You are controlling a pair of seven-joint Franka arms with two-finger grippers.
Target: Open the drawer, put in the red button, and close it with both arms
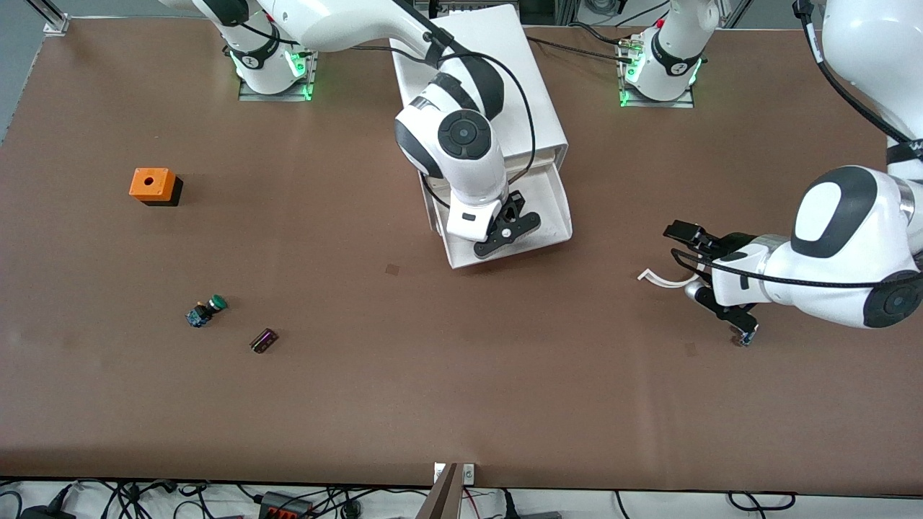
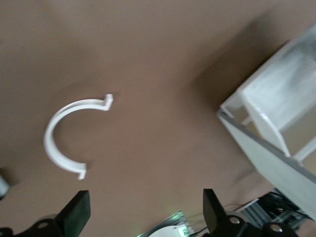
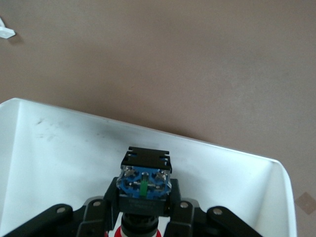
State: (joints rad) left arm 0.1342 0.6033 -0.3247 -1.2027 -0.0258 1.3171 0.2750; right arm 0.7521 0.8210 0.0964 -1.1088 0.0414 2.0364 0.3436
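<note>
Your right gripper (image 1: pixel 507 232) hangs over the open drawer (image 1: pixel 559 216), clenched on the red button (image 3: pixel 143 190). In the right wrist view its long axis runs along the fingers, blue base pointing out toward the drawer's front wall, red cap tucked back at the palm, black body between. You have one red button, one green-capped button (image 1: pixel 206 311), one orange box (image 1: pixel 153 185). Your left gripper (image 2: pixel 143 212) moves, fingers spread, over bare table near a white curved clip (image 2: pixel 66 135).

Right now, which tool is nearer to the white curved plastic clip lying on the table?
Left. The left tool sits just beside the white curved plastic clip; the right tool is over the open white drawer, holding the red button.
</note>
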